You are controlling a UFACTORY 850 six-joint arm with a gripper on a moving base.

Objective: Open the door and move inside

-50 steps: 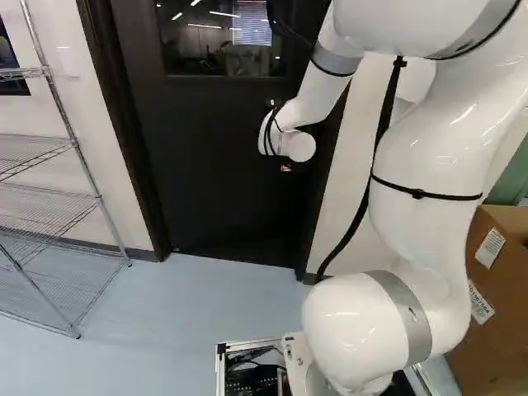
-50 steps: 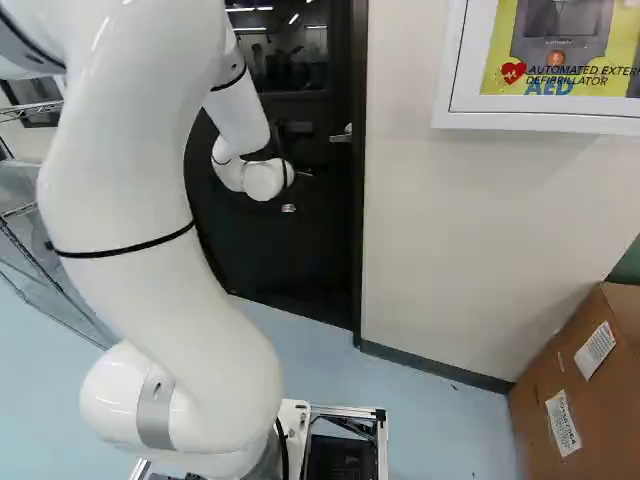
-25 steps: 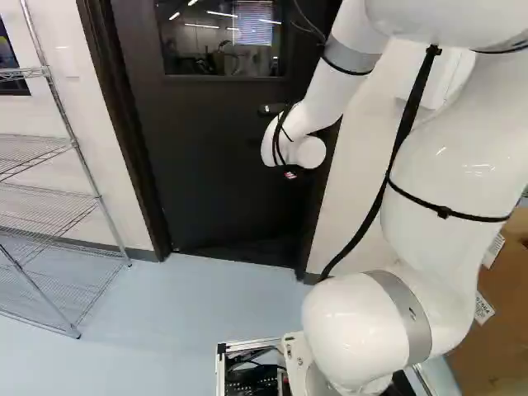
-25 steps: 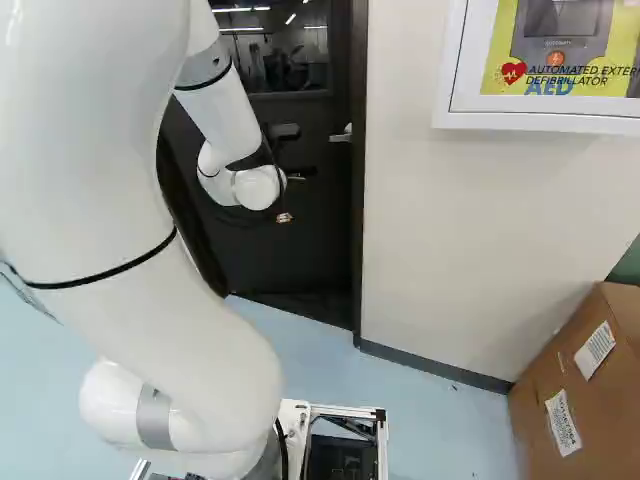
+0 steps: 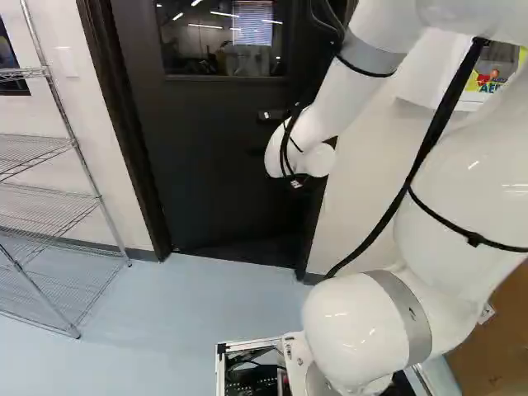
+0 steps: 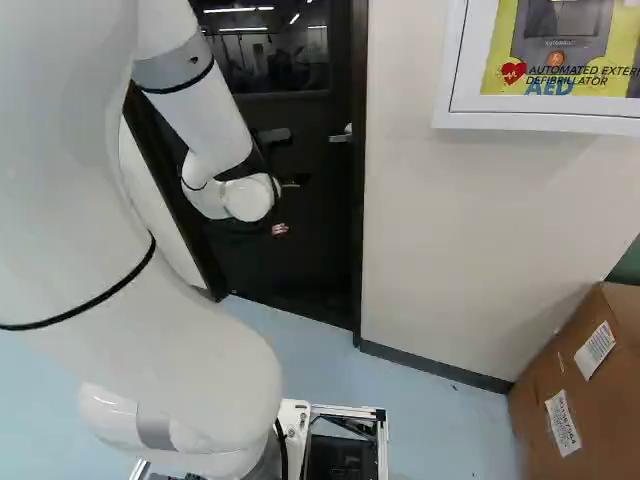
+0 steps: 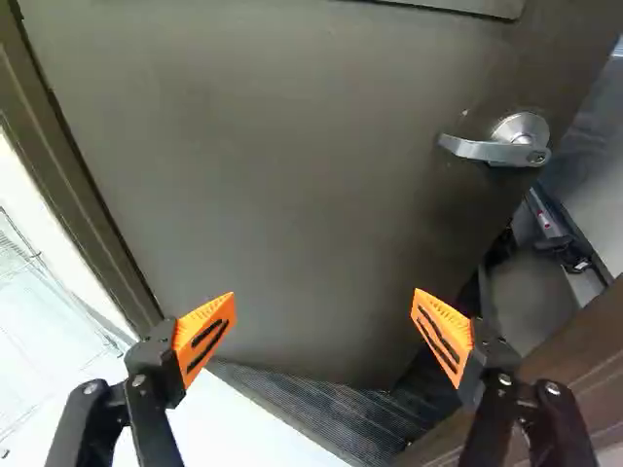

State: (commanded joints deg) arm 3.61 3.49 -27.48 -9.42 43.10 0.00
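Rising from the joint at the foot of both base views, the white arm (image 5: 367, 318) reaches forward, a black cable (image 5: 429, 140) running along it. The cardboard box (image 6: 580, 405) sits at the right of the right base view, and a wire shelf (image 5: 51, 202) stands at the left of the left one. Out at the arm's end, the fingers (image 7: 201, 339) are spread wide, with nothing between their orange pads. Ahead of them is the dark door (image 5: 219, 165), standing ajar, its silver lever handle (image 7: 501, 149) apart from both fingers. Past the handle's edge of the door, a gap before the door frame (image 7: 555, 389) shows part of the room beyond (image 7: 531, 292)
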